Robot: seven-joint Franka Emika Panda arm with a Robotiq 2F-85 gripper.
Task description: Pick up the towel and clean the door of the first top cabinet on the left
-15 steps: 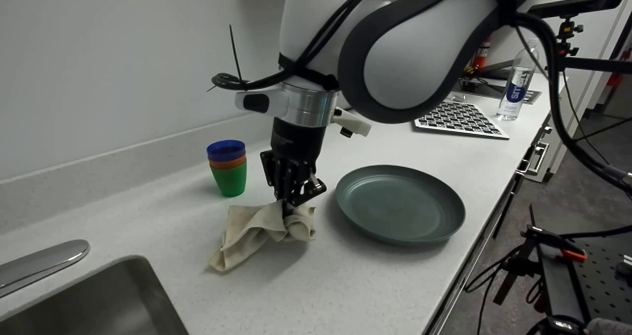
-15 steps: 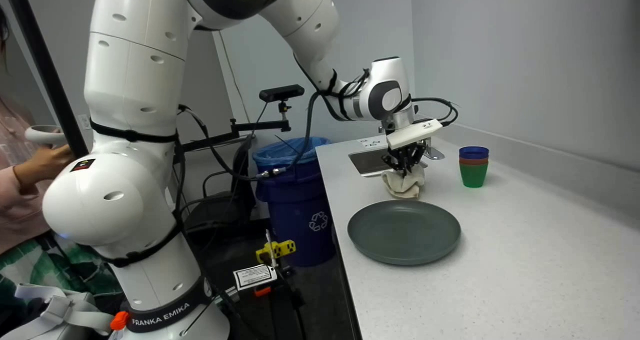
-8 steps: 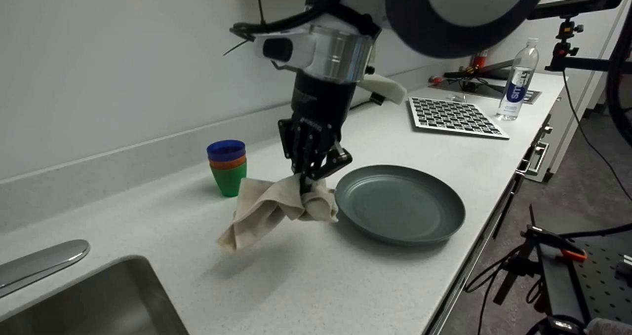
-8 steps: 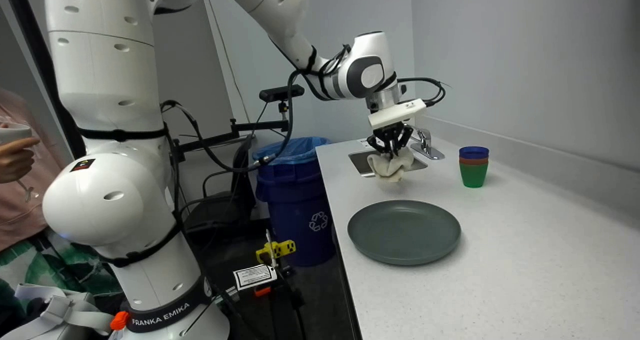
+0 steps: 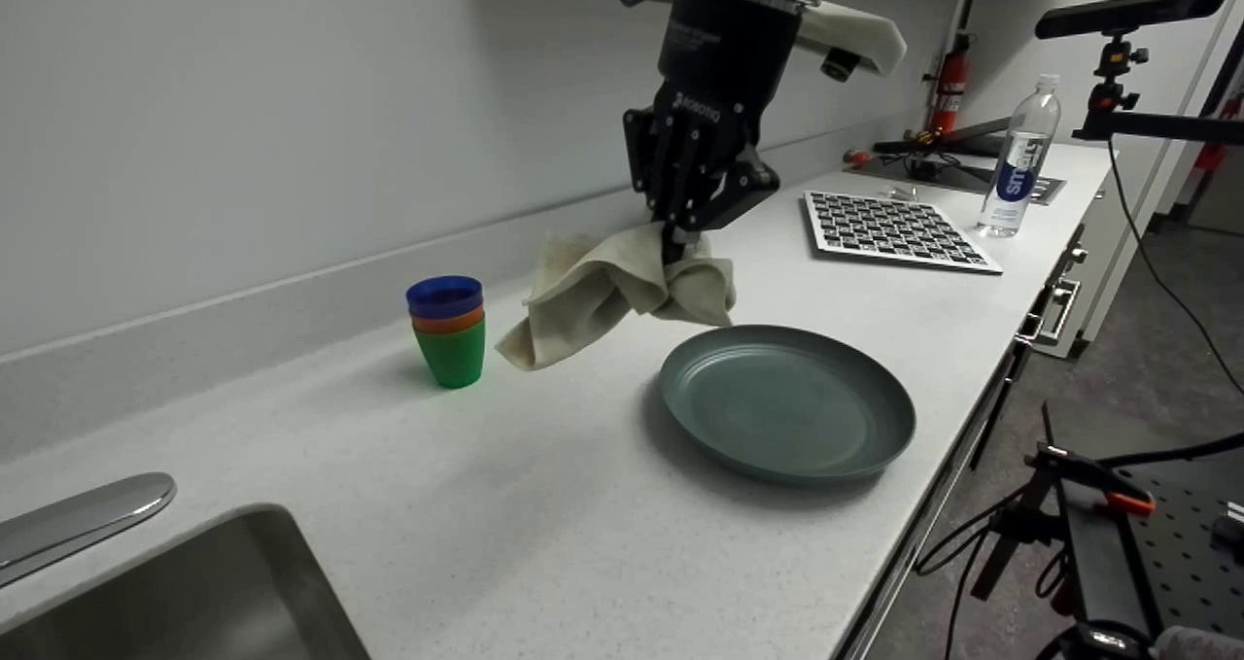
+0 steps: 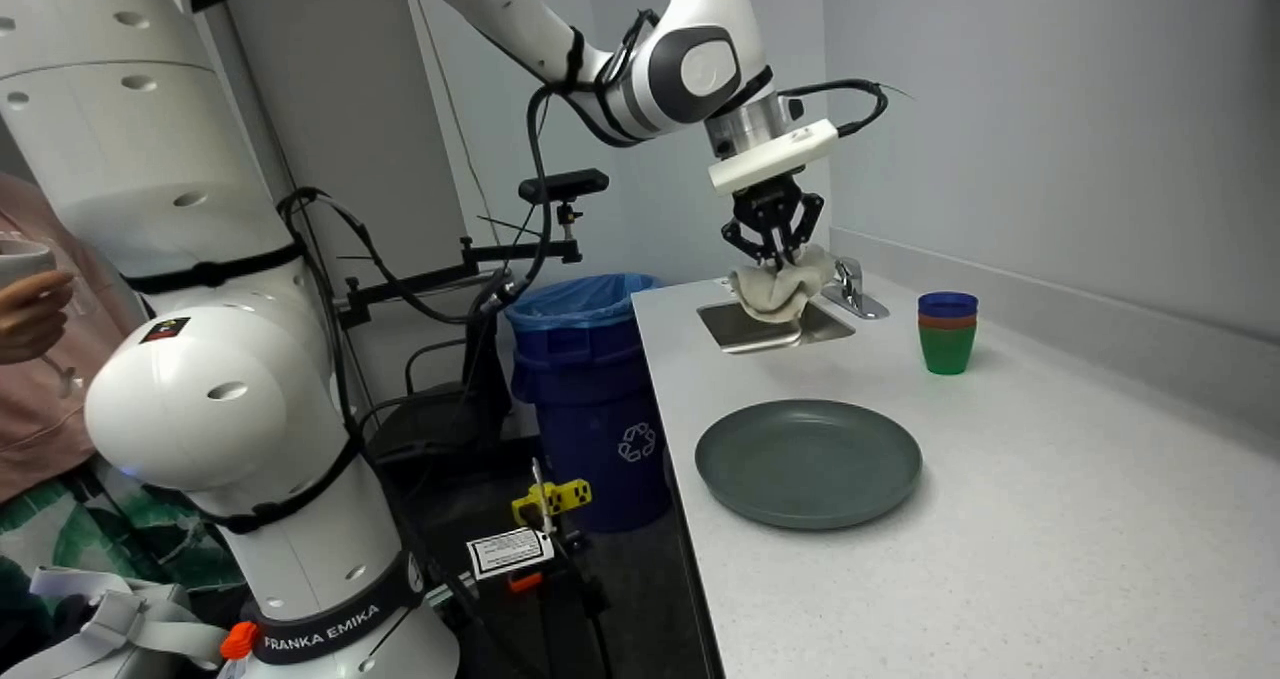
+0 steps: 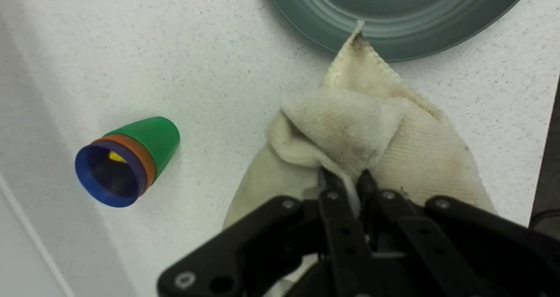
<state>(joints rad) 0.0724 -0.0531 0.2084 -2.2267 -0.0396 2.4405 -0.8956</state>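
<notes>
Above the desk (image 5: 544, 543), my gripper (image 5: 673, 248) holds the towel (image 5: 622, 283) pinched by a fold; I should raise it smoothly, guiding the loose corners well clear of the cups (image 5: 448, 334) and plate (image 5: 789, 405) before wiping

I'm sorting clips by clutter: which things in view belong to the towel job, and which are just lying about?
For the job:
towel
gripper, shut on it
cabinet door to clean: cannot be made out

Just lying about:
dark green-grey plate
stack of blue, orange and green cups
clear bottle
checkered board
</notes>
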